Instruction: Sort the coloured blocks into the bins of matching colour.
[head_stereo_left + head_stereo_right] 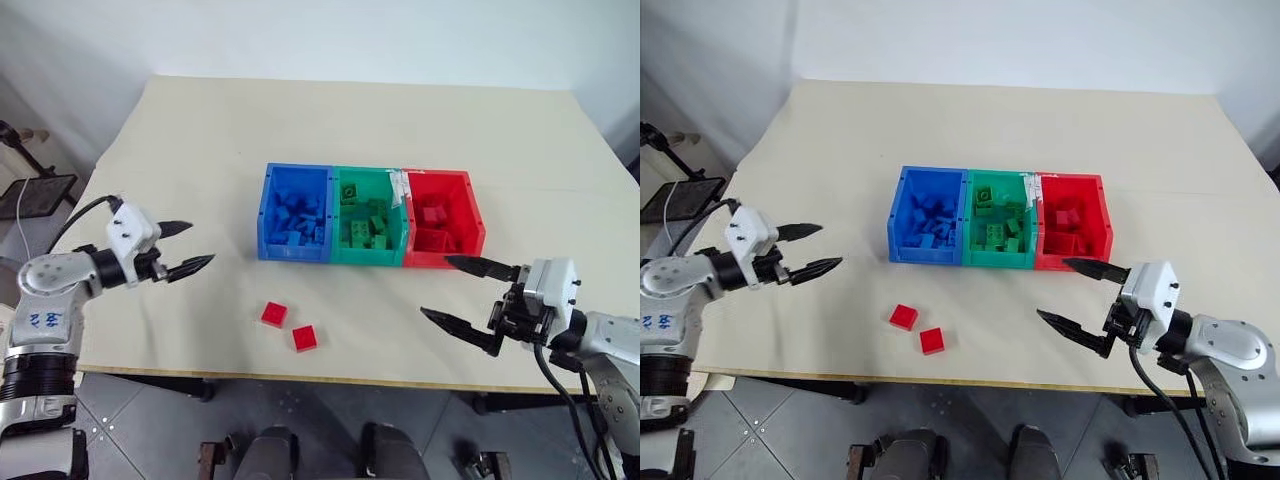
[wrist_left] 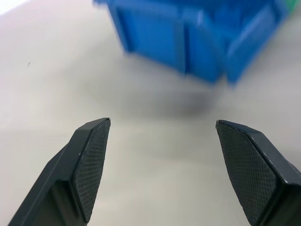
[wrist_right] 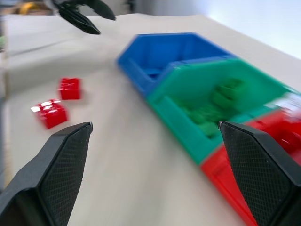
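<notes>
1. Two small red studded plastic bricks [image 1: 274,314] [image 1: 305,338] lie on the cream table [image 1: 200,150], in front of the blue plastic bin [image 1: 294,213]
2. Green bin [image 1: 368,218] and red bin [image 1: 441,219] adjoin it
3. Left gripper [image 1: 190,248] spread apart, empty
4. Right gripper [image 1: 458,291] gaping wide, empty

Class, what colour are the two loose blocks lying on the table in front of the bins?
Both blocks are red, clearest in the left eye view.

Left gripper [image 1: 188,248] and right gripper [image 1: 462,292] hover apart (jaws spread, both empty)
</notes>
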{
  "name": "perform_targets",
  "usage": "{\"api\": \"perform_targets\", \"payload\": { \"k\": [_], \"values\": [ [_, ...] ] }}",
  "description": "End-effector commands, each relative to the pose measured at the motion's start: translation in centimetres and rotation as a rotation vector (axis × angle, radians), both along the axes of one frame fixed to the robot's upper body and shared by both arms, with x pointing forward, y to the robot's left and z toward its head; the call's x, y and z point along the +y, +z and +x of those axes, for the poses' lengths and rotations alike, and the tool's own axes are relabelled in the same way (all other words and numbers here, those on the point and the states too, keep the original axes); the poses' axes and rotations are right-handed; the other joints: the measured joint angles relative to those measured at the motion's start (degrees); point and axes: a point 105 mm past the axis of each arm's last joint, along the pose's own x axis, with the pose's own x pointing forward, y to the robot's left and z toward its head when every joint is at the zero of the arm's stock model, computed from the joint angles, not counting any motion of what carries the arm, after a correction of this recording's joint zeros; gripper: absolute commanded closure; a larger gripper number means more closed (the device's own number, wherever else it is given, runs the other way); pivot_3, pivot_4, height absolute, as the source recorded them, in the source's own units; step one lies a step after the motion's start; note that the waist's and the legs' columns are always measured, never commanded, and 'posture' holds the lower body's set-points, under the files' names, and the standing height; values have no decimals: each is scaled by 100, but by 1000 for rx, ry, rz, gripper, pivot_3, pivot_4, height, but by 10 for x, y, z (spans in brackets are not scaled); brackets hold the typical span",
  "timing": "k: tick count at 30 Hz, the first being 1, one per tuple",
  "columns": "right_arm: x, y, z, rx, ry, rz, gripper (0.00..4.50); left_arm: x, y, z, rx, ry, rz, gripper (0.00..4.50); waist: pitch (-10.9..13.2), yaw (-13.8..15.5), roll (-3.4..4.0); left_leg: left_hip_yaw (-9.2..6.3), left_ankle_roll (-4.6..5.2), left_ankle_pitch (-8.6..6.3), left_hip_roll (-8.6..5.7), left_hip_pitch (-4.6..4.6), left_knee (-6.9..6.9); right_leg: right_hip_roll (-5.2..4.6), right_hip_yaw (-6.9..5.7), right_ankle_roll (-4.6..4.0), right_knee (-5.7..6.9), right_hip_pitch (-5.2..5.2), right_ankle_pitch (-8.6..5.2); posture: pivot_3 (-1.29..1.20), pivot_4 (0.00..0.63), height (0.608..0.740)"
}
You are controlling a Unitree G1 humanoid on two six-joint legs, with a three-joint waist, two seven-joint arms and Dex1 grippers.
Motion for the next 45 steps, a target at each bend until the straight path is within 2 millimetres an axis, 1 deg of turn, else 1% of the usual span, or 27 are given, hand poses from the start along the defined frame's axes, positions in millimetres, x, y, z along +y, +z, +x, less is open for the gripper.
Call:
{"api": "perform_targets", "payload": {
  "k": [1,2,3,4,6,7,8,10,11,12,13,14,17,19,22,28,30,36,39,41,44,45],
  "values": [
    [-2,-1,-2,10,41,-26,0,1,18,-5,-73,-77,45,504,0,-5,0,2,1,-1,0,0,-1,0,-1,0,2,-1,0,0,150,740],
    [-2,-1,-2,13,43,-26,0,-8,21,-8,-66,-136,51,336,0,-5,-1,7,2,-1,0,-1,-1,0,-3,0,4,-2,0,0,150,740],
    [-3,-2,-3,19,46,-30,0,-19,17,-14,-37,-219,100,139,0,-4,-1,12,2,-2,-1,-4,-1,0,-7,0,4,-2,0,0,150,740],
    [-3,-3,-3,22,48,-34,0,-28,12,-19,-18,-286,134,33,0,-7,-1,14,3,-2,-2,-5,-1,-2,-8,0,9,-4,0,0,150,740],
    [-4,-8,-6,40,52,-51,0,-49,-1,-35,33,-462,237,33,0,-27,0,18,3,-3,-2,-5,-2,-3,-7,0,8,-4,0,0,150,740],
    [-5,-10,-7,44,53,-56,0,-56,-5,-40,38,-521,272,33,0,-37,0,19,2,-3,-1,-5,-3,-3,-7,0,7,-4,0,0,150,740],
    [-6,-12,-9,54,53,-63,0,-68,-8,-47,50,-617,307,33,0,-43,0,23,2,-3,0,-4,-6,-2,-7,0,7,-6,0,0,150,740],
    [-8,-14,-11,66,47,-69,0,-90,-11,-55,71,-766,354,33,0,-45,0,28,2,-3,3,-4,-8,-1,-7,0,8,-9,0,0,150,740],
    [-9,-14,-12,70,45,-71,0,-96,-13,-58,82,-813,372,33,0,-43,0,32,2,-3,3,-4,-7,0,-5,0,8,-9,0,0,150,740],
    [-10,-15,-13,77,47,-76,0,-101,-16,-59,82,-862,416,33,0,-39,0,35,2,-3,3,-4,-6,0,-4,0,6,-9,0,0,150,740],
    [-11,-16,-15,87,51,-84,0,-106,-21,-62,139,-919,467,33,0,-31,-1,35,2,-3,3,-4,-2,0,-4,0,7,-8,0,0,150,740],
    [-11,-18,-18,97,65,-100,0,-115,-23,-62,141,-979,505,33,0,-22,0,36,2,-3,2,-4,-1,0,-3,0,7,-8,0,0,150,740],
    [-11,-19,-25,112,82,-126,0,-147,-23,-57,93,-1105,549,33,0,14,-1,35,10,-7,0,-5,7,-1,-3,0,5,-2,0,0,150,740],
    [-12,-22,-30,122,84,-138,0,-160,-25,-52,64,-1141,576,33,0,9,-1,37,16,-11,0,-5,11,-1,-3,1,4,1,1,0,150,740],
    [-12,-25,-36,143,79,-140,0,-171,-25,-49,55,-1180,576,33,0,-33,-1,39,16,-11,1,-4,6,0,-4,1,5,-4,1,0,150,740],
    [-11,-34,-48,186,77,-142,0,-178,-34,-51,79,-1263,640,33,0,-34,-1,47,16,-11,5,-4,5,1,0,1,4,-9,1,0,150,740],
    [-11,-37,-48,188,69,-143,0,-182,-39,-50,77,-1287,666,33,0,-5,-1,44,17,-11,2,-5,10,0,0,1,4,-5,1,0,150,740],
    [-10,-41,-50,198,51,-140,0,-187,-43,-52,99,-1306,633,33,1,-6,-1,43,21,-13,3,-4,14,0,-1,3,-2,1,2,0,150,740],
    [-10,-42,-49,194,36,-134,0,-193,-43,-52,99,-1290,593,621,1,-5,-1,43,21,-13,2,-4,16,0,0,3,-4,3,2,0,150,740],
    [-10,-41,-49,190,29,-128,0,-193,-44,-52,102,-1294,603,1183,1,-10,-1,43,21,-13,2,-4,16,0,-1,3,-4,2,2,0,150,740],
    [-9,-40,-49,185,25,-118,0,-192,-44,-53,101,-1301,589,2171,1,-18,-1,43,21,-13,3,-4,15,0,-1,3,-3,2,2,0,150,740],
    [-9,-40,-49,185,24,-118,0,-192,-43,-52,91,-1298,592,2402,1,-16,-1,43,21,-13,3,-4,15,0,-1,3,-3,2,2,0,150,740]
  ]
}}
